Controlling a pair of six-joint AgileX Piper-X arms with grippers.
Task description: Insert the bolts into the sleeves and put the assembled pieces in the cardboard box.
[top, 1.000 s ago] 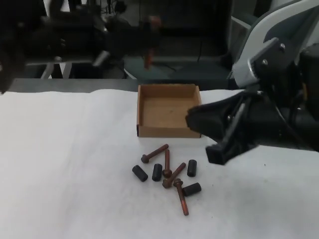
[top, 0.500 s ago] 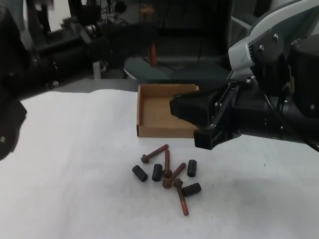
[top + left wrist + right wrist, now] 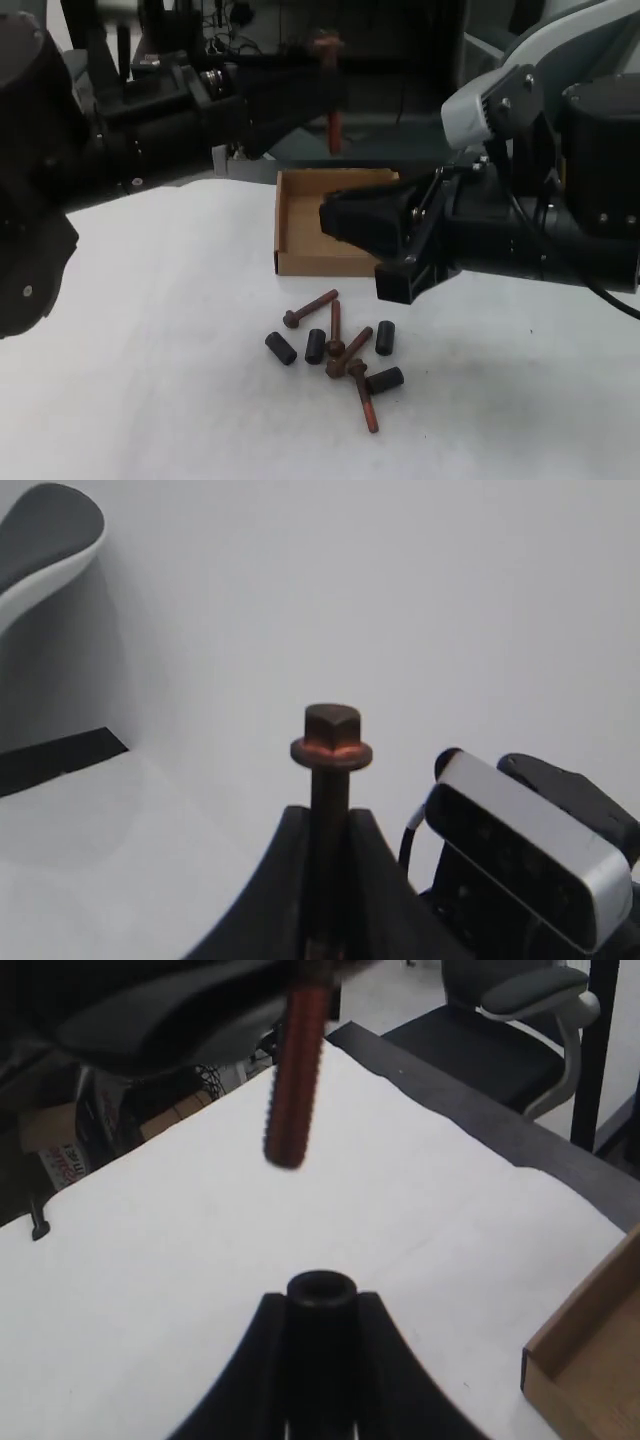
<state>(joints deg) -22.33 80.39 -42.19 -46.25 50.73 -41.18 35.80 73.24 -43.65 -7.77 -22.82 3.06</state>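
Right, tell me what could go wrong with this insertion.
1. The bolt in the left gripper looks offset from the bore of the sleeve, so its tip may hit the rim.
2. The right gripper grips the sleeve by its sides; an off-centre push could tilt it.
3. Both parts are in the air, not over the cardboard box; a slipped piece would likely land on the cloth.

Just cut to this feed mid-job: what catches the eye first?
In mid-air, the left gripper is shut on a bolt, threaded end down, and the right gripper holds a sleeve open end up below its tip, not yet touching. Under them, loose bolts and sleeves lie heaped on the white cloth in front of the cardboard box.
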